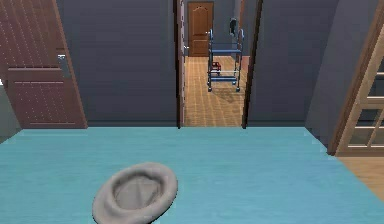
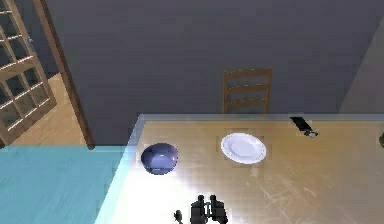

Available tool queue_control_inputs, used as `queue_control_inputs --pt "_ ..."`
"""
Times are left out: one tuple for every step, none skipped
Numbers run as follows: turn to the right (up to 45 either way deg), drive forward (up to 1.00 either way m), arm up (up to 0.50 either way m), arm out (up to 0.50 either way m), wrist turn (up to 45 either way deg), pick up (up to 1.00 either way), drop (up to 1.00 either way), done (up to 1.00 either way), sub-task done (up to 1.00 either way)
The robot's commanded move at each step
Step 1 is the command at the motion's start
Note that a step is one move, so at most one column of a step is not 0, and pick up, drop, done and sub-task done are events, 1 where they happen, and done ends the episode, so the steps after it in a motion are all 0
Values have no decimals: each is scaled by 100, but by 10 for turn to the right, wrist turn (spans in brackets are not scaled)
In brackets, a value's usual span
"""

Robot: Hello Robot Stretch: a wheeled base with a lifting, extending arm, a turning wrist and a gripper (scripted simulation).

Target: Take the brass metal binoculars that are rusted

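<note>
Dark binoculars (image 2: 211,210) rest on table (image 2: 320,185).

A dark two-barrelled object (image 2: 209,209) on the table (image 2: 300,185) is cut by the arm side view's bottom edge; it is a pair of binoculars; the dark speck beside it is too small to name. The table's far edge hides the chair (image 2: 247,90) below its back. A green sliver (image 2: 381,140) is cut at the right edge. In the forward view, the grey round cushion (image 1: 135,193) runs off the bottom edge.
</note>
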Motion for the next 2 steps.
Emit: queue_control_inputs --pt "0 0 10 0 0 0 0 0 0" --pt "0 0 0 0 0 0 0 100 0"
